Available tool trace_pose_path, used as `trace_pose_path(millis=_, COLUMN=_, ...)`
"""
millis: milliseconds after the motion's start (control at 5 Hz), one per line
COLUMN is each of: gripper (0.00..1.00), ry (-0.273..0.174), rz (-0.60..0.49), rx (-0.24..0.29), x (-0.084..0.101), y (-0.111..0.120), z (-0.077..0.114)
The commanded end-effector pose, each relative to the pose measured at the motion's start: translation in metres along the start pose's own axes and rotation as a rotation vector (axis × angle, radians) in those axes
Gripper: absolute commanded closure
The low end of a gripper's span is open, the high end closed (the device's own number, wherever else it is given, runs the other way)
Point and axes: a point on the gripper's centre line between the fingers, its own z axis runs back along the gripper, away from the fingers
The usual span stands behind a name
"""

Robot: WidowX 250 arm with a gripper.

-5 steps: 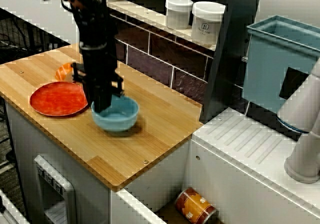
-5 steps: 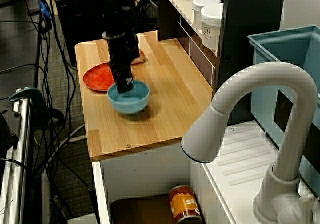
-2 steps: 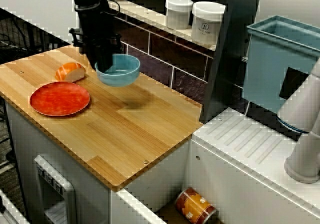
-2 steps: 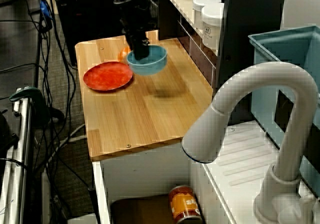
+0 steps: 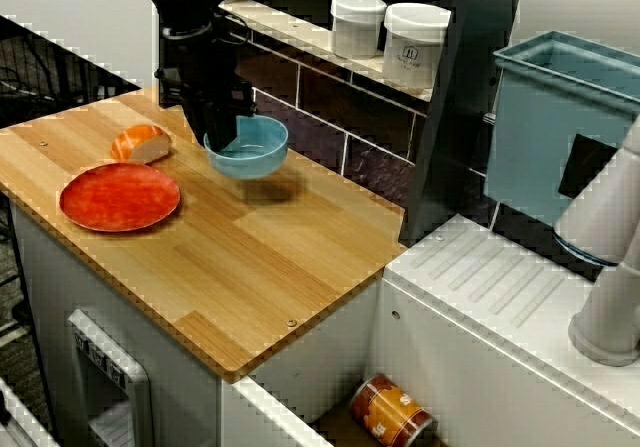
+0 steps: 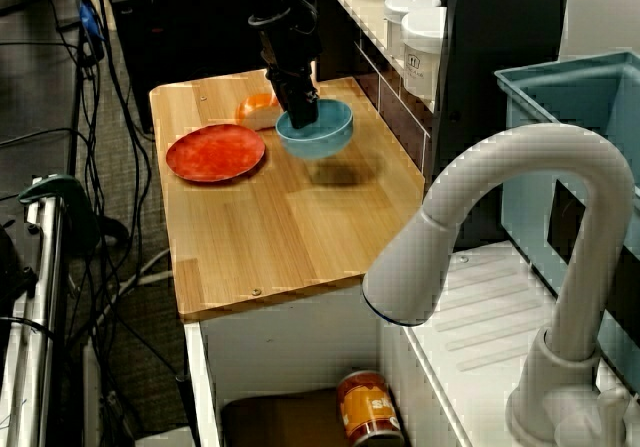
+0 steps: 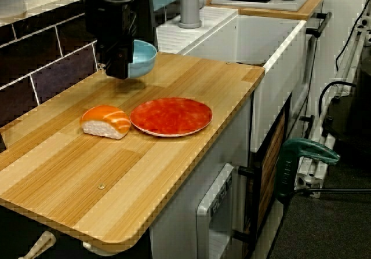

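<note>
A light blue bowl [image 5: 252, 149] hangs a little above the wooden counter [image 5: 260, 267], close to the tiled back wall. My gripper [image 5: 222, 139] is shut on the bowl's far-left rim, fingers pointing down. The view past the tap shows the bowl [image 6: 325, 132] tilted slightly under the gripper [image 6: 302, 119], its shadow on the wood below. From the counter's end, the bowl [image 7: 142, 58] sticks out to the right of the gripper [image 7: 119, 68]. A red plate [image 5: 118, 197] and a salmon sushi piece [image 5: 140, 143] lie on the counter to the left.
Two white jars [image 5: 385, 32] stand on the shelf above the tiles. A teal bin [image 5: 560, 117] and a white tap [image 6: 500, 257] are by the sink to the right. A can [image 5: 392, 412] lies in the sink below the counter's edge.
The bowl was standing on the counter beside the plate. My gripper lifted it, carried it back toward the wall, then moved it slightly right and lower.
</note>
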Motion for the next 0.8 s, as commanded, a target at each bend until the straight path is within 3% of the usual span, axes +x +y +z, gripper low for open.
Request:
trace_pose_path(millis=0, gripper=0.99, ry=-0.035, rz=-0.031, rx=0.044, x=-0.0003, y=0.0010, z=0.0119)
trace_pose_path(millis=200, gripper=0.00, ry=-0.023, rz=-0.041, rx=0.053, x=-0.0025, y=0.0027, z=0.0147)
trace_pose_path(millis=600, gripper=0.00, ry=-0.016, rz=-0.021, rx=0.041, x=-0.0004, y=0.0102, z=0.0190)
